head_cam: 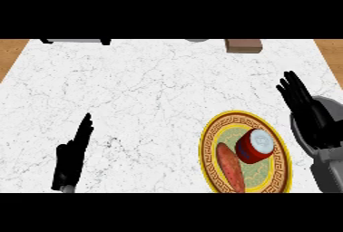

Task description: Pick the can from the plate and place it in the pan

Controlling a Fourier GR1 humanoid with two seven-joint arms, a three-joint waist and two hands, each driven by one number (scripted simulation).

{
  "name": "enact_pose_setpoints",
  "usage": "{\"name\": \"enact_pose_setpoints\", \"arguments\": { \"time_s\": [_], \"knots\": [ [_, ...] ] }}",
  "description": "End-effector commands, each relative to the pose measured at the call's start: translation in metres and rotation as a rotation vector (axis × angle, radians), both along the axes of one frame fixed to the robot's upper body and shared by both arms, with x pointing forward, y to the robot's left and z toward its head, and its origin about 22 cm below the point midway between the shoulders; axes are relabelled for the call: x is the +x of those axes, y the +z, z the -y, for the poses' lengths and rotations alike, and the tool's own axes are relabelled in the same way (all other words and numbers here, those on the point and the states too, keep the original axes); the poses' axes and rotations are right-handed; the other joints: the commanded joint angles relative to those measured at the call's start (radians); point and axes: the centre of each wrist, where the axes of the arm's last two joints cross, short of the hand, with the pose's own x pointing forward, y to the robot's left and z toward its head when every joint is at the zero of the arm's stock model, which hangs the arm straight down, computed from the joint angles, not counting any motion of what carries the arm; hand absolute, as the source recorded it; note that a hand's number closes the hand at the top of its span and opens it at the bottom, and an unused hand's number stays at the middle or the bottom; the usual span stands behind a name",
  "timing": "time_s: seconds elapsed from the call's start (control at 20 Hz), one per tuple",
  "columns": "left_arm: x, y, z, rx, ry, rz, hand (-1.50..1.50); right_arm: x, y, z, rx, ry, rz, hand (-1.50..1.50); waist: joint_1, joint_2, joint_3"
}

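Observation:
A red can [255, 145] with a pale lid lies tilted on a yellow-rimmed patterned plate [209, 136] at the lower right of the white marble counter. Beside the can on the plate lies a long reddish sweet potato [230, 167]. My right hand [309, 115] is open with straight fingers, just right of the plate and apart from the can. It covers part of a dark grey pan [332, 106] at the right edge. My left hand [72, 156] rests open at the lower left, fingers pointing up.
A brown block [242, 45] sits at the counter's far edge, right of centre. A grey object with dark legs [74, 41] shows at the far left edge. Wooden floor borders the counter on both sides.

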Motion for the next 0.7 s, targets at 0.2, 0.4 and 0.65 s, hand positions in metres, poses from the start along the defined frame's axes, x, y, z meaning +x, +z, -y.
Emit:
{"name": "enact_pose_setpoints", "arguments": {
  "time_s": [0.2, 0.4, 0.65],
  "knots": [
    [0.035, 0.047, 0.036, -0.088, -0.187, 0.304, 0.00, 0.026, 0.054, -0.015, 0.147, 0.485, 0.195, 1.50, -0.005, -0.007, 0.023],
    [0.020, 0.041, 0.052, -0.200, -0.264, 0.354, 0.00, 0.003, 0.034, 0.061, -0.051, 0.222, 0.111, -1.50, -0.016, -0.007, 0.022],
    [0.020, 0.033, 0.048, -0.208, -0.269, 0.342, 0.00, -0.020, 0.047, 0.124, -0.150, 0.368, 0.171, -1.50, -0.015, -0.006, 0.022]
  ]
}}
